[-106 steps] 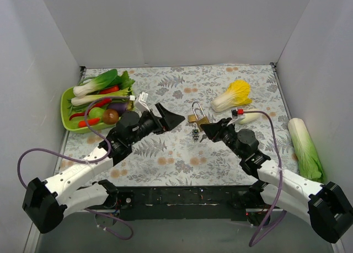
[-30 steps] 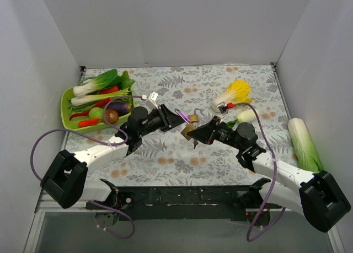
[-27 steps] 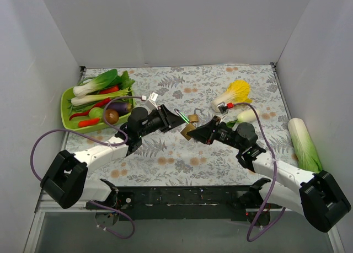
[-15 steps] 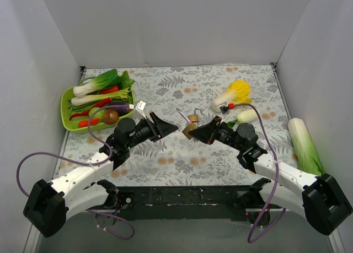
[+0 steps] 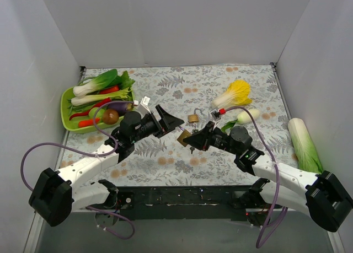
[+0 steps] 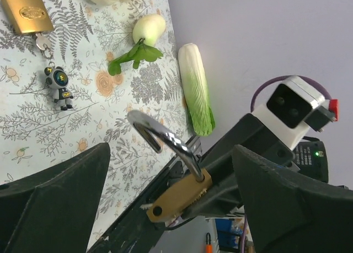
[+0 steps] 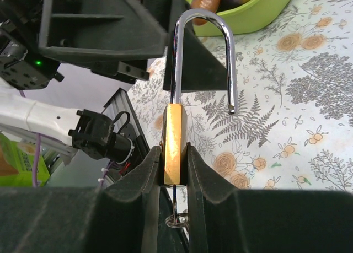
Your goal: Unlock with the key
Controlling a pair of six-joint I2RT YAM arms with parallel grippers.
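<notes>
Right gripper [image 7: 174,160] is clamped partway shut on the flat sides of a brass padlock [image 7: 174,133], held off the table near the middle, shackle [image 7: 205,21] pointing away from the wrist. The shackle's short leg is out of the body and hangs free, so the lock reads as open. The key [image 7: 175,215] is at the padlock's underside, down between the right fingers: only the ring and a thin stem show in the right wrist view. Head is hidden, and I can't tell how deep it sits. Left gripper [image 5: 171,119] is spread wide with nothing in it. It's just beside the held lock on the left, facing it, and its wrist view shows the shackle between the two fingers but clear of both. A second padlock [image 6: 26,13] lies flat on the floral cloth [image 5: 165,159] just behind the held one, with a small robot-figure fob [image 6: 59,86] on its ring. A green tray [image 5: 65,108] of vegetables sits far left. A yellow napa cabbage [image 5: 234,94] is back right, and a long green cabbage [image 5: 304,145] lies by the right wall.
</notes>
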